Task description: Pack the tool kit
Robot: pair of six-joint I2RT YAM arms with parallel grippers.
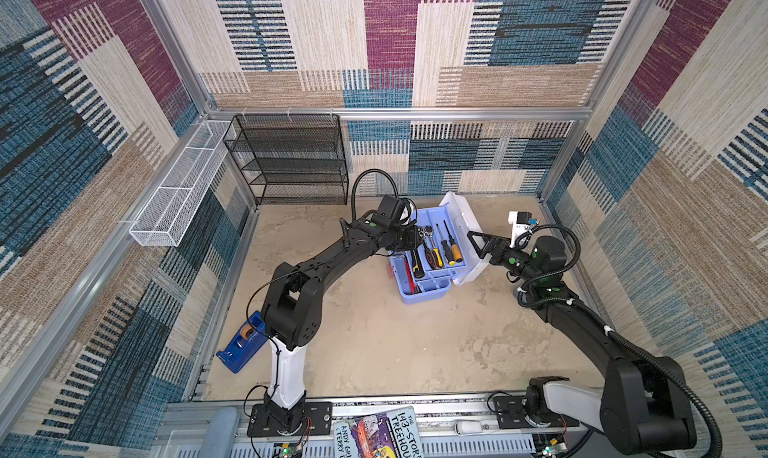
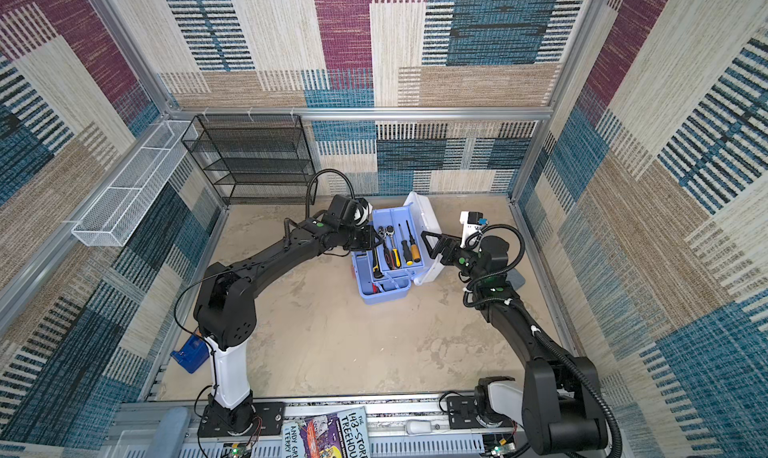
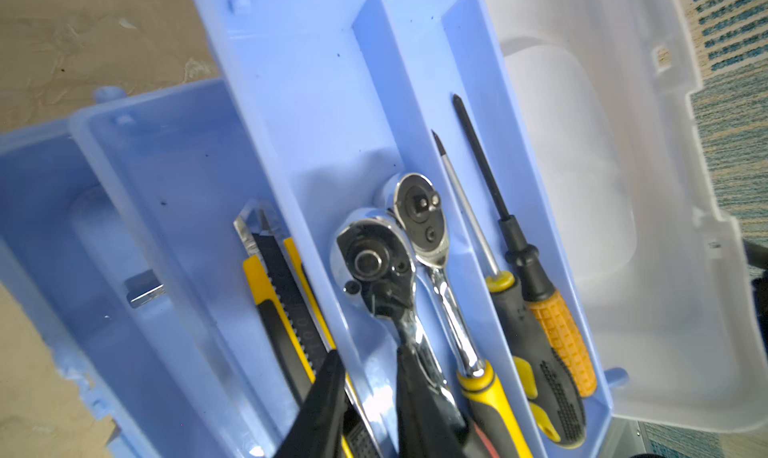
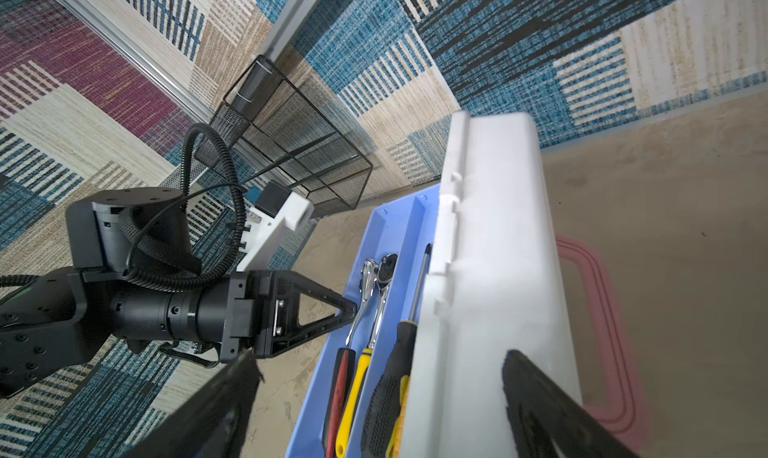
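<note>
Widely parted right jaws face smooth white lid; left jaws' grip unclear.

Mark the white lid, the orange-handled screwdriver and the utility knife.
white lid (image 4: pixel 498 248), right wrist view, on its outer face.
orange-handled screwdriver (image 3: pixel 561 335), left wrist view, on the orange grip.
utility knife (image 3: pixel 282 294), left wrist view, on the black middle strip.
</note>
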